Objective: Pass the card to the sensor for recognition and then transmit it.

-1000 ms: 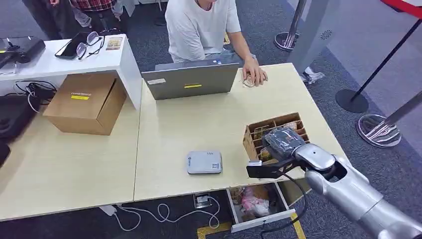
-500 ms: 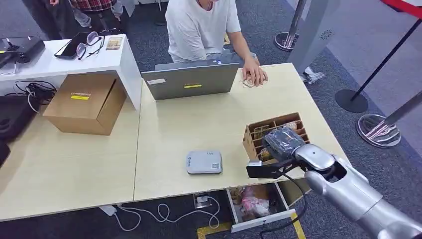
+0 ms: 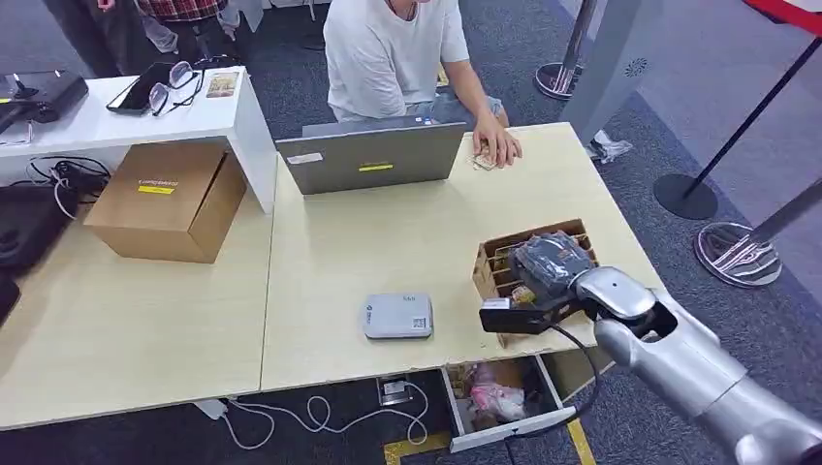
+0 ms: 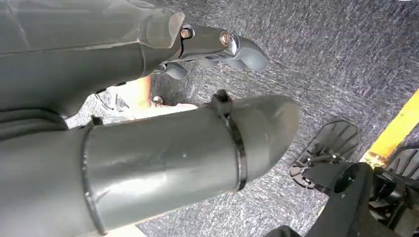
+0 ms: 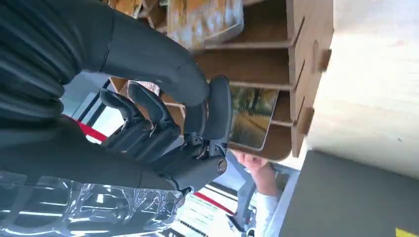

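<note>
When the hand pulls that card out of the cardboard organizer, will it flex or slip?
The card looks thin, flat and glossy, so probably stiffish but slippery. It stands in a slot of the organizer; the right hand may drag the light box.

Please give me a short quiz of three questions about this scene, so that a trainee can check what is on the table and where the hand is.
1. True or false: the grey sensor lies inside the cardboard card holder.
2. Which is over the card holder? A. the person's hand B. the right hand C. the brown box
3. Fill in: the person's hand rests on the table beside the ____.

Key: 1 false, it lies on the table; 2 B; 3 laptop.
</note>
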